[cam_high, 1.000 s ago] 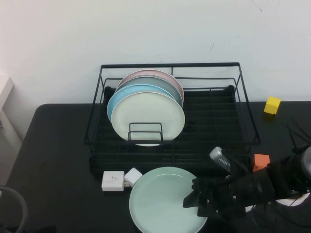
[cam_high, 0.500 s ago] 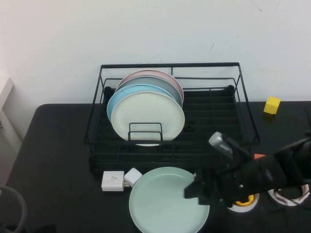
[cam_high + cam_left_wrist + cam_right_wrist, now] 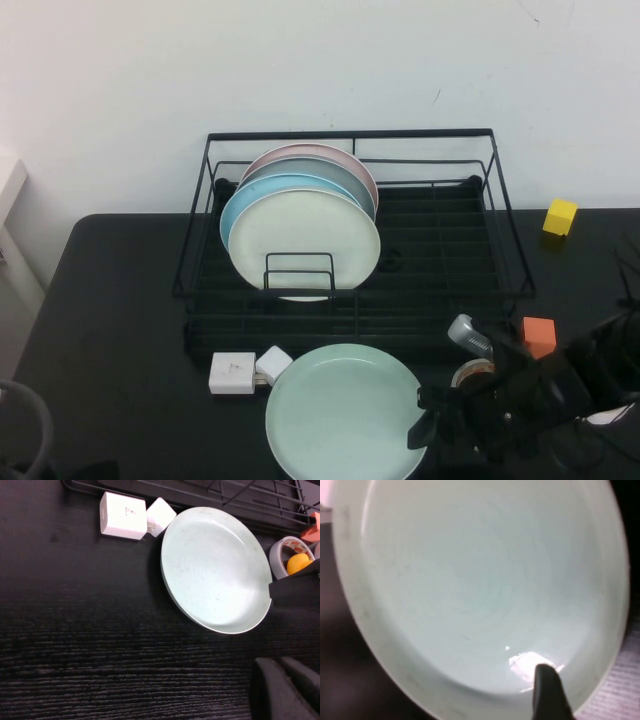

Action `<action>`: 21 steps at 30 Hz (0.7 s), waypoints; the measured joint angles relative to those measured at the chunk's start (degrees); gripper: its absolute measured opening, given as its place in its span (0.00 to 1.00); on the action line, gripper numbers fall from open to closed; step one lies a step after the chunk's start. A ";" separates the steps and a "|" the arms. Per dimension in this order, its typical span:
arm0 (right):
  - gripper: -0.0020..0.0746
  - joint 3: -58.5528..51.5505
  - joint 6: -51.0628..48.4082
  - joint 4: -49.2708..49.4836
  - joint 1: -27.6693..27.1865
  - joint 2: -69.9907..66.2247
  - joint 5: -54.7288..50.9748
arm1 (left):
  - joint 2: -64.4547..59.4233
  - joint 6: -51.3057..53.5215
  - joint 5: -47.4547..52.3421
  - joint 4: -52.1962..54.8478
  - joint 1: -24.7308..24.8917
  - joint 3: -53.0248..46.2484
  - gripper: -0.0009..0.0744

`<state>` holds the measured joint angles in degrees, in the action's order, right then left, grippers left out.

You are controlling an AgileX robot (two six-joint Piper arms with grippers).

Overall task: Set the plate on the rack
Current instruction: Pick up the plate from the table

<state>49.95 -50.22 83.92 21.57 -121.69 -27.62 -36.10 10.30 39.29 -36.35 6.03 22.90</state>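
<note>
The pale mint-green plate point(image 3: 340, 412) lies flat on the black table in front of the rack; it also shows in the left wrist view point(image 3: 212, 567). The black wire rack point(image 3: 350, 134) stands behind it. My right gripper point(image 3: 422, 428) is low at the plate's right rim and open. In the right wrist view the plate point(image 3: 470, 580) fills the picture, one finger point(image 3: 547, 692) lies over its inner edge and the other finger is hidden. My left gripper point(image 3: 279, 661) is shut and empty, over the bare table near the front left.
The rack's left half holds several upright plates, with a cream-white plate point(image 3: 305, 240) in front. Two white adapters point(image 3: 233, 373) lie left of the mint plate. A tape roll point(image 3: 290, 557), an orange block point(image 3: 538, 333) and a yellow cube point(image 3: 560, 216) are on the right.
My right gripper has drawn back from over the plate to its right rim. The plate has not moved.
</note>
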 joint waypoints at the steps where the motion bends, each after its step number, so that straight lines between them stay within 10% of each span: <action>1: 0.51 0.00 -1.00 0.93 0.00 -0.46 0.00 | 0.00 0.00 0.00 0.00 0.00 0.00 0.01; 12: 0.49 0.14 -13.51 14.41 0.00 -4.24 -3.57 | 0.00 0.00 0.00 -1.27 0.00 0.00 0.01; 21: 0.21 0.45 -17.95 14.93 0.00 -5.08 -3.22 | 0.00 0.00 0.00 -1.51 0.00 0.00 0.01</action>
<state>50.40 -68.17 98.85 21.57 -126.77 -30.84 -36.10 10.30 39.29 -37.86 6.03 22.90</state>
